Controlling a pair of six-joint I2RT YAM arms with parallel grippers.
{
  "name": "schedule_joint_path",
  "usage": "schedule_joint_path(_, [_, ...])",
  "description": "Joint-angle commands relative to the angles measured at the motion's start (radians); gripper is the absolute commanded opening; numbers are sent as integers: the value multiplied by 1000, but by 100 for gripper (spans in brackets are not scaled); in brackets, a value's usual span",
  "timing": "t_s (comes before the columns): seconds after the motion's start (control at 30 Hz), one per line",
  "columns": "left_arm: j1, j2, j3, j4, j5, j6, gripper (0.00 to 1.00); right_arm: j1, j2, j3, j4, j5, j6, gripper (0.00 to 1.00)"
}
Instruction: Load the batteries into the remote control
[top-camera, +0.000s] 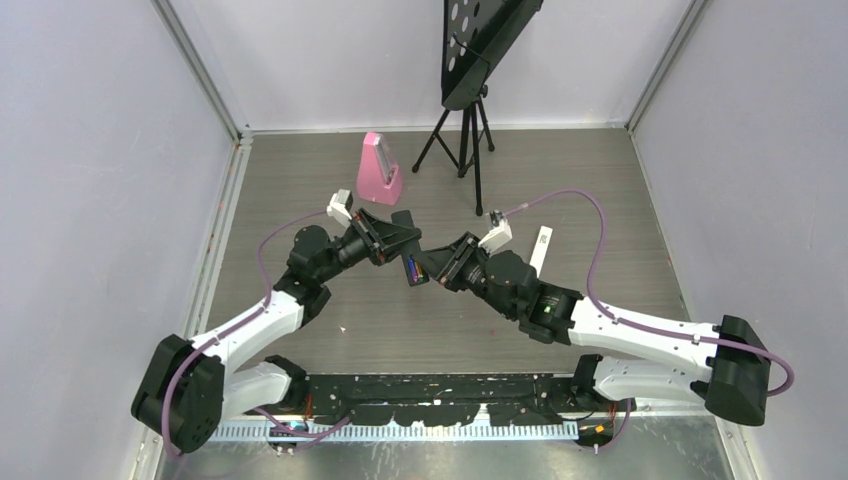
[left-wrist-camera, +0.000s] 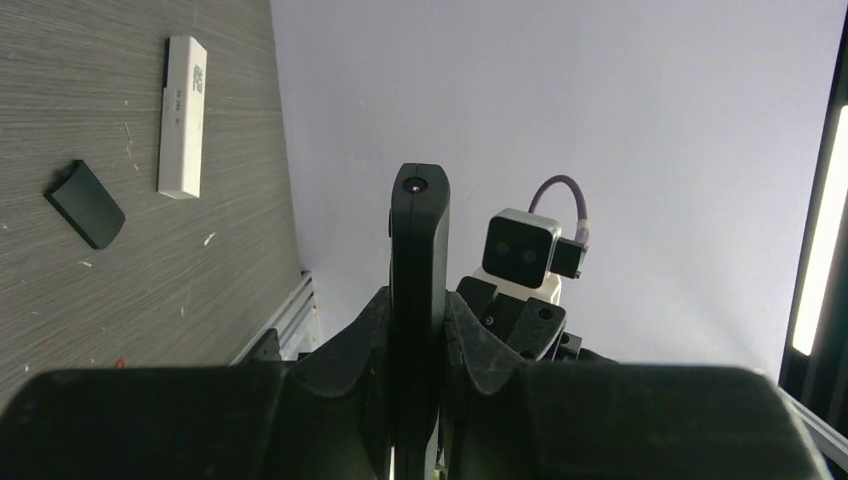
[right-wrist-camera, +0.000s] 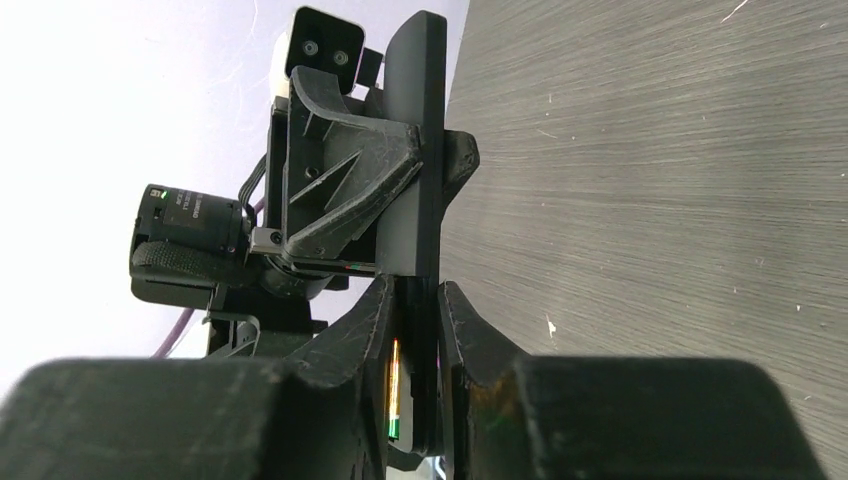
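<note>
Pinching a battery home, with both arms sharing the remote above the bench!

The left gripper (left-wrist-camera: 418, 315) is clamped on the remote control (left-wrist-camera: 418, 240), holding it edge-on in the air about midway between the bench's left and right edges. The right gripper (right-wrist-camera: 410, 315) is closed across its open end, where a gold-striped battery (right-wrist-camera: 395, 385) glints between the fingers. My read: the left arm should brace rigid while the right squeezes squarely, so the cell seats flat rather than cocked. The back cover (left-wrist-camera: 87, 203) lies beside the white remote (left-wrist-camera: 182, 115), toward the right edge.
</note>
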Motion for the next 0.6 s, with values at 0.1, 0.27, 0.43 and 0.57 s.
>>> schedule_joint_path(0.1, [-1, -46, 41, 86, 62, -10, 0, -5, -22, 2, -50, -90, -185, 16])
schedule_joint_path(0.27, [1, -51, 45, 44, 58, 64, 0, -8, -48, 18, -92, -89, -229, 34])
schedule_joint_path(0.43, [13, -119, 22, -206, -27, 352, 0, -17, -131, 131, -300, -54, -317, 85])
schedule_joint_path(0.57, [19, -172, 19, -374, -122, 512, 0, -25, -119, 251, -561, 38, -374, 84])
